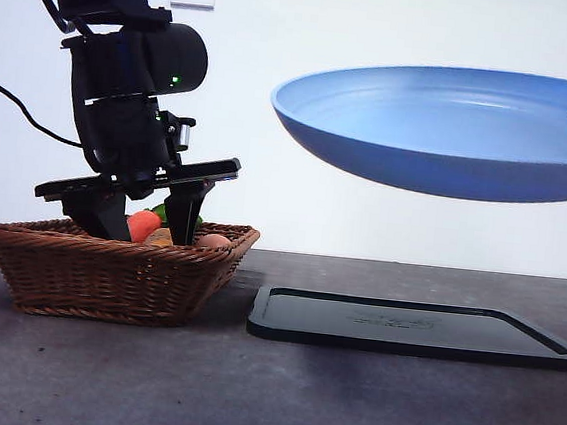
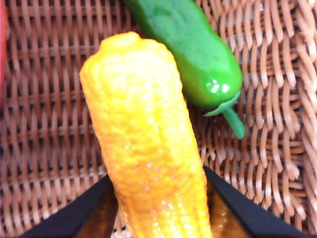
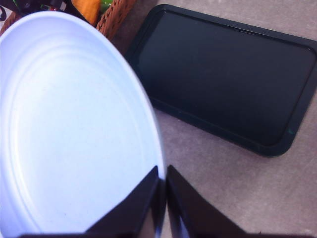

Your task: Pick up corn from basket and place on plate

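Yellow corn (image 2: 148, 148) lies in the basket (image 1: 107, 276), the left gripper (image 2: 158, 208) clamped on it. Lift straight up, clearing the pepper (image 2: 198, 54). The right gripper (image 3: 162, 198) pinches the raised plate (image 3: 74, 134) by its rim.

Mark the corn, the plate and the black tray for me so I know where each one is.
corn (image 2: 148, 148): left wrist view, on the bumpy middle of the cob.
plate (image 1: 452, 128): front view, on its blue outer wall, held in the air.
black tray (image 1: 412, 337): front view, on its near rim, on the table.
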Controlling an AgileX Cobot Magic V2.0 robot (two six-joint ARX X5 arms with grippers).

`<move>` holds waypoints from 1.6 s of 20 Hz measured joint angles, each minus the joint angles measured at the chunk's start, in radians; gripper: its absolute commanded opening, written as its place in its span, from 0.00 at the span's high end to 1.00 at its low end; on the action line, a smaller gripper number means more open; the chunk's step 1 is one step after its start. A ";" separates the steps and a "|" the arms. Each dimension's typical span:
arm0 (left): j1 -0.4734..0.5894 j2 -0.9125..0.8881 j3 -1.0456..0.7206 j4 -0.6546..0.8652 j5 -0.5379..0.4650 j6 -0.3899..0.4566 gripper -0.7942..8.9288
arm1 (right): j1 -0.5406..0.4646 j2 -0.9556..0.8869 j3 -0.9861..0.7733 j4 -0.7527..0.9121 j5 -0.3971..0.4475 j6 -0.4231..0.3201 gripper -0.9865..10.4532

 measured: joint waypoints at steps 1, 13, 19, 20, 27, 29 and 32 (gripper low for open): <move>0.002 -0.016 0.000 -0.015 -0.001 -0.004 0.75 | 0.000 0.000 0.000 0.000 0.000 0.000 0.91; -0.138 -0.423 0.001 -0.029 0.109 0.033 0.75 | 0.000 0.341 0.000 0.237 -0.084 0.102 0.91; -0.283 -0.303 0.001 -0.029 0.112 0.120 0.75 | 0.000 0.433 0.000 0.319 -0.151 0.178 0.91; -0.294 -0.274 0.001 -0.029 0.111 0.132 0.75 | 0.000 0.433 0.000 0.320 -0.154 0.185 0.91; -0.342 -0.185 0.001 -0.014 0.082 0.156 0.59 | 0.000 0.433 0.000 0.314 -0.161 0.192 0.91; -0.354 -0.185 0.001 -0.014 0.079 0.159 0.58 | 0.000 0.433 0.000 0.314 -0.161 0.192 0.91; -0.365 -0.185 0.001 -0.015 0.079 0.164 0.54 | 0.000 0.433 0.000 0.314 -0.161 0.192 0.91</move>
